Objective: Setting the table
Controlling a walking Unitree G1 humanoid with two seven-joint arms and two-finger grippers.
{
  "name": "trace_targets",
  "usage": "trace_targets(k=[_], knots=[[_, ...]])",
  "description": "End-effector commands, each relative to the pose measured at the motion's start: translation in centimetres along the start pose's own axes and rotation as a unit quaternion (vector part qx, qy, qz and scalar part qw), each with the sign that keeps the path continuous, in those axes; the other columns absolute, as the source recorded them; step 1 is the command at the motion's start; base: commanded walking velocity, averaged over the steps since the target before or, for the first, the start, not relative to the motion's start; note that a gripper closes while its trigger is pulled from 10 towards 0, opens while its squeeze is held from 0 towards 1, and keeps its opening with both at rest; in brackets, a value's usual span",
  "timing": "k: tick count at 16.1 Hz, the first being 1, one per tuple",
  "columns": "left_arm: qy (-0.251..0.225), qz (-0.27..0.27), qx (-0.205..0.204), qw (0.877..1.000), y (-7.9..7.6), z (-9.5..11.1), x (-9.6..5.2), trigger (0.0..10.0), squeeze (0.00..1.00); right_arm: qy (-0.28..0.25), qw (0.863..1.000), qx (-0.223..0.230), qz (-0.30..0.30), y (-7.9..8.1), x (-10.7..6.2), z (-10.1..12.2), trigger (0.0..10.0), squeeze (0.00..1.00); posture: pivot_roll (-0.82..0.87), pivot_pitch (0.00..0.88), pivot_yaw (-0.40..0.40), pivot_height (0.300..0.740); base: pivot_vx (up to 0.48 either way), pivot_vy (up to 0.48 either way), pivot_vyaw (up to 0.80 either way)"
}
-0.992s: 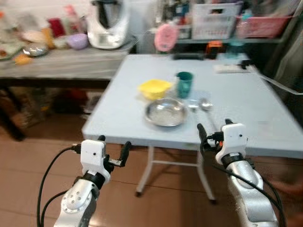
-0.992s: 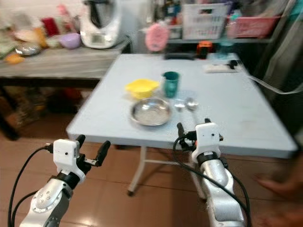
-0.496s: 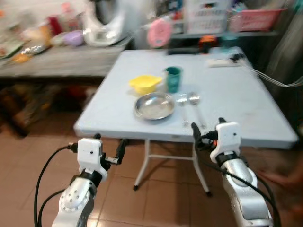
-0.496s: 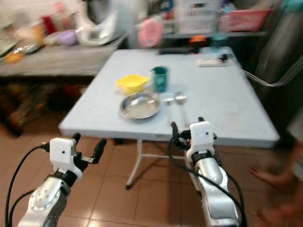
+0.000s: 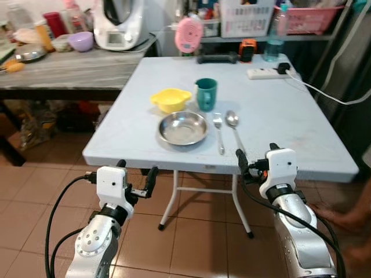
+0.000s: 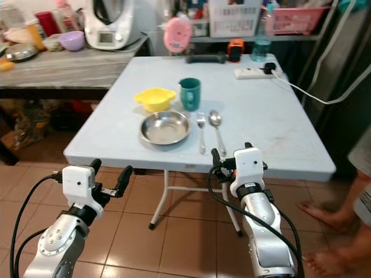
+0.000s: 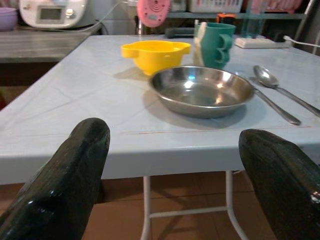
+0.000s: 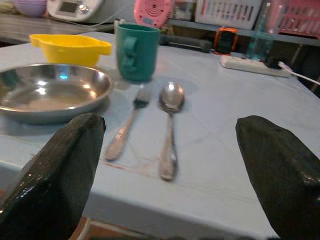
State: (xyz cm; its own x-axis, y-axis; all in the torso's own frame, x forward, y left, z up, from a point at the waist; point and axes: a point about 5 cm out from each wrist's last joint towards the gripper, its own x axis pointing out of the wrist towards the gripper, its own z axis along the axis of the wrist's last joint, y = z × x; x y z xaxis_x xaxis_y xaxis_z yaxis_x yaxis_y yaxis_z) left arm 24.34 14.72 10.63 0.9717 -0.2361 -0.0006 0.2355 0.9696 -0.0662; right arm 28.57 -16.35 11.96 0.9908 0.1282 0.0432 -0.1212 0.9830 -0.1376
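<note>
My left gripper and my right gripper hung nearest me, both spread wide with nothing in them, short of the near edge of the light blue table, the right one almost at that edge.

I took the steel plate as my landmark. It lay on the table just inside the near edge. It looked thin, rigid and light, but polished and probably slippery; I judged the raised rim the only place to pinch, one finger over the lip and one under.

Just beside the plate, on my right, lay the fork, and beside the fork, apart from it, the spoon, both with handles pointing toward me. Flat metal on a smooth top would be awkward, I thought; the handle ends nearest the edge seemed the best hold.

Just beyond the plate stood the yellow bowl toward my left, likely light plastic, with small side lugs to grasp. The teal cup stood upright beyond the plate toward my right, stiff enough to grip across its wall.

Far beyond the plate, at the table's back edge, a power strip lay.
</note>
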Motion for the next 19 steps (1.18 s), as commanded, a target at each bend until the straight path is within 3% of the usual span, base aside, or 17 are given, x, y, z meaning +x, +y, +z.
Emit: trace_targets(k=[1,16,19], knots=[[-0.003,0.0,0.004,1.0,0.35,0.23,0.01,10.0,0.0,-0.009,1.0,0.003,0.009,0.32,0.18,0.38,10.0,0.0,-0.14,0.0,0.071,0.74,0.266,0.0,0.0],[0.003,-0.004,0.005,1.0,0.31,-0.09,-0.31,10.0,0.0,-0.017,1.0,-0.001,0.026,0.91,-0.03,0.55,10.0,0.0,-0.14,0.0,0.075,0.74,0.326,0.0,0.0],[0.011,-0.005,0.01,1.0,0.37,-0.34,-0.68,10.0,0.0,-0.019,0.999,-0.003,0.032,1.06,-0.16,0.62,10.0,0.0,-0.14,0.0,0.076,0.74,0.09,0.0,0.0]])
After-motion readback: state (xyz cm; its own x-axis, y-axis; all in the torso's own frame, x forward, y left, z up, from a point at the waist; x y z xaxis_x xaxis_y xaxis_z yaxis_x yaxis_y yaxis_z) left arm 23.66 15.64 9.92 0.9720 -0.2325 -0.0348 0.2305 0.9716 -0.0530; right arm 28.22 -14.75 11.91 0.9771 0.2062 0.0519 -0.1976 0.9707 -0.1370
